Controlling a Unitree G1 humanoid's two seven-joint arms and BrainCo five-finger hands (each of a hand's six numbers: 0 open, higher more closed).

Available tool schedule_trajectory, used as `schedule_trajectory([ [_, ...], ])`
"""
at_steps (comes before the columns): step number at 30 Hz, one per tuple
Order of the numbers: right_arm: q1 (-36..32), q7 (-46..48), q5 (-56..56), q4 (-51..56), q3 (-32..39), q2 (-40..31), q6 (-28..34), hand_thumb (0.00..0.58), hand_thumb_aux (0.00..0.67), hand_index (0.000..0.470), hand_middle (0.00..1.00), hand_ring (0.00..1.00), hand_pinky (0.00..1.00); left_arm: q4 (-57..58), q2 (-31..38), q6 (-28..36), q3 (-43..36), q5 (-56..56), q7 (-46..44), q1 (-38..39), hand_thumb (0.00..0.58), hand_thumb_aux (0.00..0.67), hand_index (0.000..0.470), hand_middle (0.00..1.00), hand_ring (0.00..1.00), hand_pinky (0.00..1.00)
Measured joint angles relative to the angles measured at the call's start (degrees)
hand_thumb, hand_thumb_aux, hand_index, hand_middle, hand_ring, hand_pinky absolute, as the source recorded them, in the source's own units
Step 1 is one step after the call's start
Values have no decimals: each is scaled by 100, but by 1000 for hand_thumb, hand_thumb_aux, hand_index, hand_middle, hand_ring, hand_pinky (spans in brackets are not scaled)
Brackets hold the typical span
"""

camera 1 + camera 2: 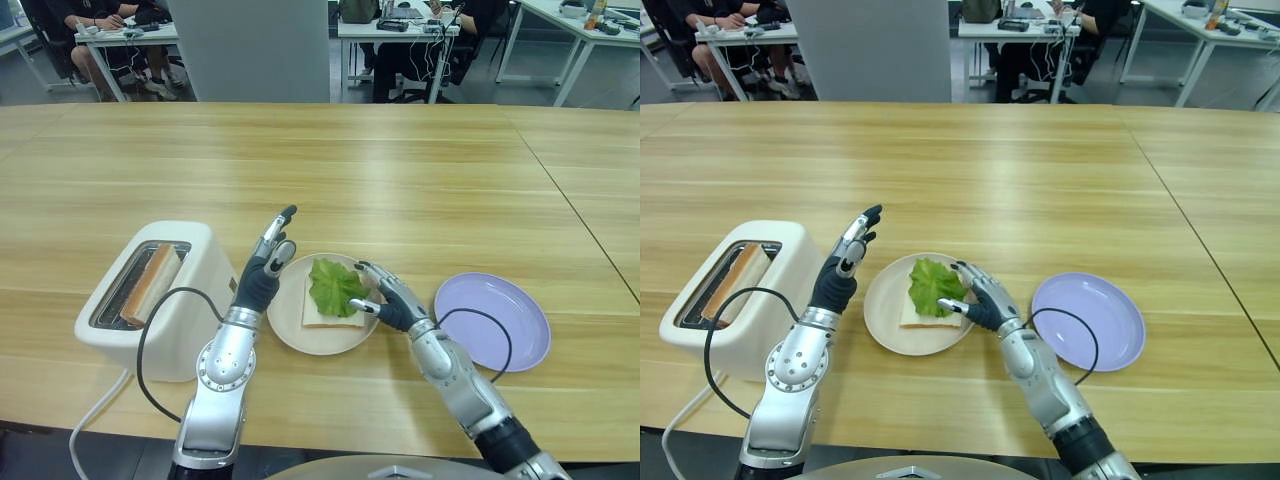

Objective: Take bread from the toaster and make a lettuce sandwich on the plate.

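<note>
A cream toaster point(165, 300) stands at the near left with one slice of bread point(150, 282) upright in its slot. To its right a beige plate point(290, 335) carries a bread slice point(318, 317) topped with a green lettuce leaf point(335, 285). My left hand point(268, 265) is raised between toaster and plate, fingers straight and open, holding nothing. My right hand point(388, 298) hovers over the plate's right rim, fingers spread beside the lettuce, with nothing grasped.
An empty purple plate point(495, 320) lies to the right of the beige one. A black cable loops near each wrist. The wooden table point(400, 180) stretches far ahead. Desks and seated people are in the room behind.
</note>
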Motion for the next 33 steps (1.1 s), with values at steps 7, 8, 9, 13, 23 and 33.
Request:
schedule_trajectory([
  [7,1022,617,2738,-1356,-738,955,-91,0,0,0,55,55,55,-1291,524,546,673,1212,167,-34,0,0,0,0,0,0],
  [8,1023,648,2927,-1380,-817,1007,-87,0,0,0,63,63,63,-1410,676,671,812,1587,160,20,0,0,0,0,0,0],
  [9,1028,676,3046,-1382,-860,1046,-74,0,0,0,67,67,67,-1490,811,749,927,1851,154,82,0,0,0,0,0,0],
  [13,1106,706,3275,-1381,-958,1090,32,0,0,0,78,78,78,-1616,1481,1068,1747,3301,138,373,0,0,0,0,0,0],
  [23,1412,681,3315,-1627,-945,1119,45,0,0,0,98,98,98,-463,2287,1516,3292,4387,-344,1674,0,0,0,0,0,0],
  [33,1448,664,3222,-1651,-946,1116,45,0,0,0,118,118,118,41,2354,1451,3271,4340,-651,1947,0,0,0,0,0,0],
])
